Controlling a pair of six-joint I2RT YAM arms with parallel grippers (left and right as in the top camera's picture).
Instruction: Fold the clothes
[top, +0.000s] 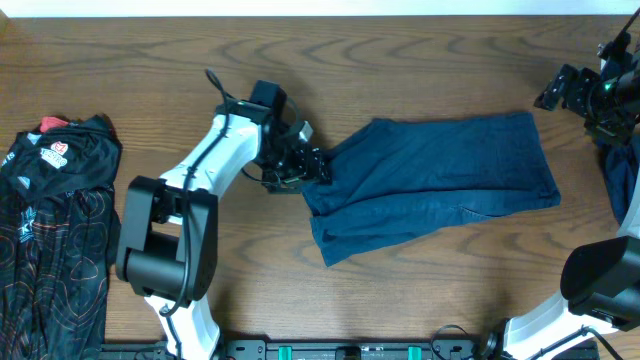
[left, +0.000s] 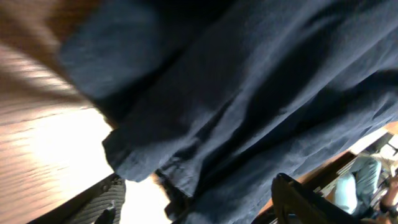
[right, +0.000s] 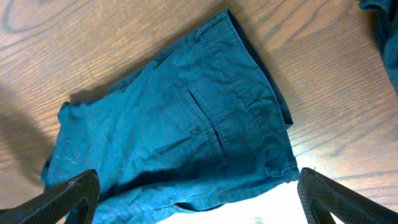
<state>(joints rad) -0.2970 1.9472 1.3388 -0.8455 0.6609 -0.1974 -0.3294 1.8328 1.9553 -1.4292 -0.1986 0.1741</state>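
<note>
Well, from overhead you have the left gripper at the near end of the blue shorts, fingertips touching the cloth's edge; from up here you cannot tell how wide they stand. The shorts stretch away from those fingers across the table, lying mostly flat, with a lower layer poking out unevenly along one long side. The right gripper hangs well beyond the far end of the shorts, holding nothing. The black jersey sits crumpled just to the left of the left arm, and another blue garment shows at the table edge below the right gripper. From the left wrist, the fingers stand spread, with dark blue cloth bunched between and ahead of them, draped rather than pinched. From the right wrist, the fingers are spread wide and empty, and the shorts lie flat ahead of them, back pocket up. Judging by this, the shorts look about one fold in and need squaring and another fold; the jersey and the other blue piece look untouched.
</note>
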